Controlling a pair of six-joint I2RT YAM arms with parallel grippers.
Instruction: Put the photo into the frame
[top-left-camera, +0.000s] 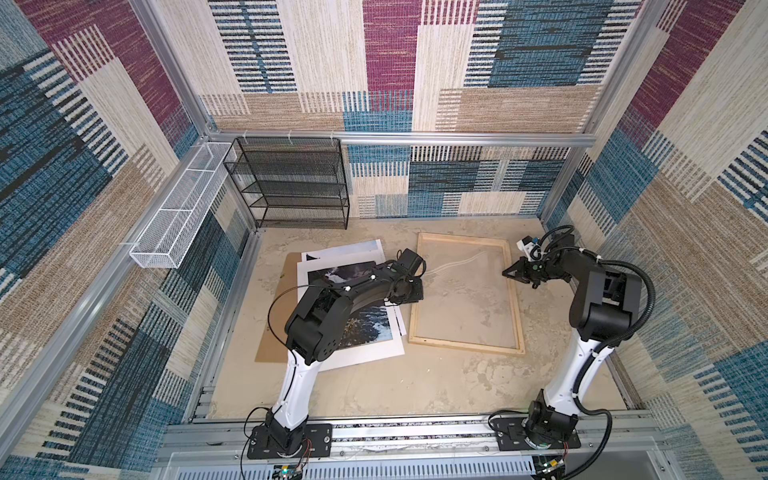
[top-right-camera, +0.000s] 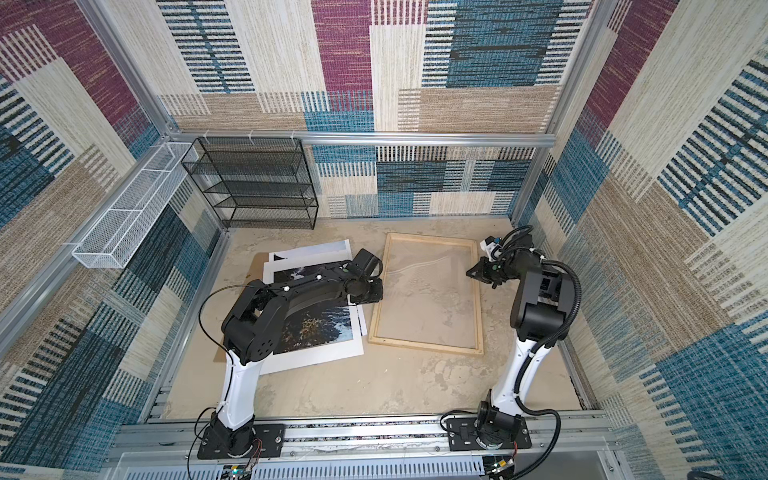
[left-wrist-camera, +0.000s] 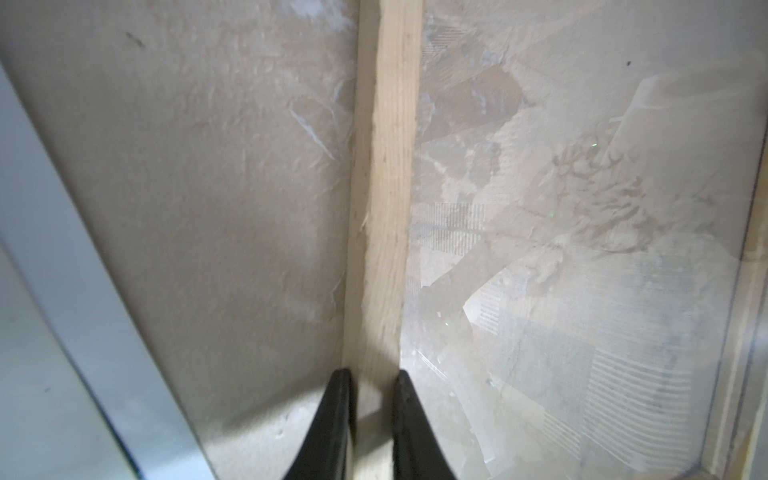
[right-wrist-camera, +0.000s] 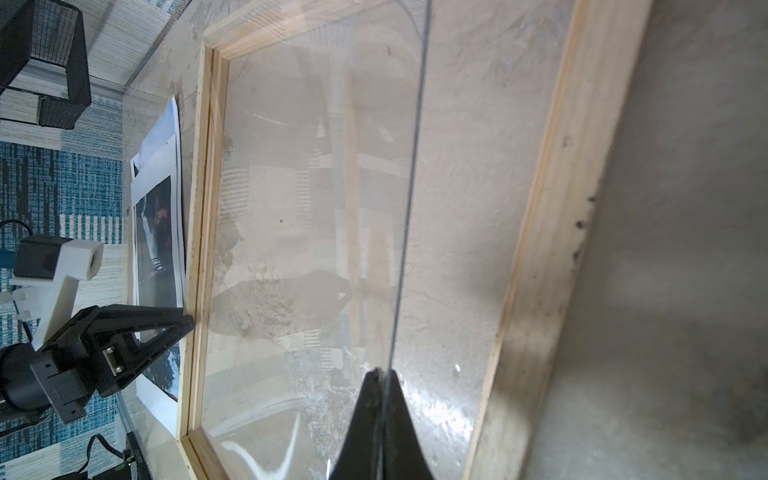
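Note:
The frame (top-left-camera: 465, 347) (top-right-camera: 424, 345), thin pale wood, lies flat right of the table's middle. My left gripper (top-left-camera: 417, 293) (top-right-camera: 379, 293) (left-wrist-camera: 372, 374) is shut on its left rail (left-wrist-camera: 386, 166), one jaw on each side of the wood. My right gripper (top-left-camera: 505, 274) (top-right-camera: 468, 273) (right-wrist-camera: 381, 371) is shut on the thin edge of a clear pane (right-wrist-camera: 316, 208), which tilts up from the frame's right rail (right-wrist-camera: 540, 249). The photo (top-left-camera: 370, 324) (top-right-camera: 316, 328) (right-wrist-camera: 156, 245), a dark waterfall print, lies left of the frame in a stack of white sheets, partly hidden by my left arm.
A brown backing board (top-left-camera: 274, 328) sits under the stack. At the back left stands a black mesh shelf (top-left-camera: 291, 183), and a white mesh basket (top-left-camera: 178, 212) hangs on the left wall. An aluminium rail (top-left-camera: 415, 432) runs along the front edge.

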